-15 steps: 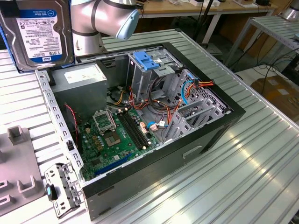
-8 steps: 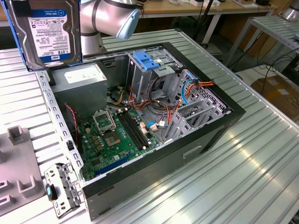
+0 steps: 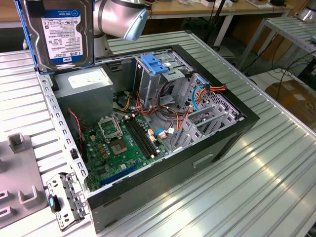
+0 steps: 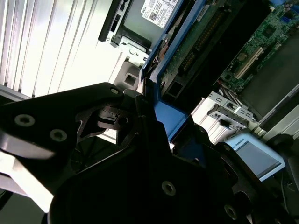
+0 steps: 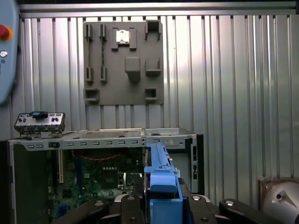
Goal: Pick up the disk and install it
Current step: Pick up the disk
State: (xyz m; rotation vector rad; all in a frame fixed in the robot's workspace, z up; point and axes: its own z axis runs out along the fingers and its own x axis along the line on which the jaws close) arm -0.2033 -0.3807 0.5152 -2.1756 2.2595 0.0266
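Ribbed aluminium table (image 3: 276,163) carries an open black case (image 3: 173,180) lying side-off, board (image 3: 121,143) exposed. Arm (image 3: 121,15) stands behind the case's far corner. Grey plate (image 5: 124,63) lies on the table beside the case. Disk (image 3: 61,32) hangs well above the case at the exterior view's upper left, upright, label toward that camera, blue rails along its edges. Cage (image 3: 148,86) with a blue bracket (image 3: 154,65) on top sits at the case's far end. Orange and red cables (image 3: 185,114) loop close beside it. Gripper (image 5: 161,198): fingers clamped on the disk's blue rail, seen edge-on in the first wrist view. Risks, as judged: the grip is on a narrow plastic edge, so a quick swing could pivot or slip the disk. A tilted disk would jam at the cage mouth. Loose cables could snag a rail or get pinched.
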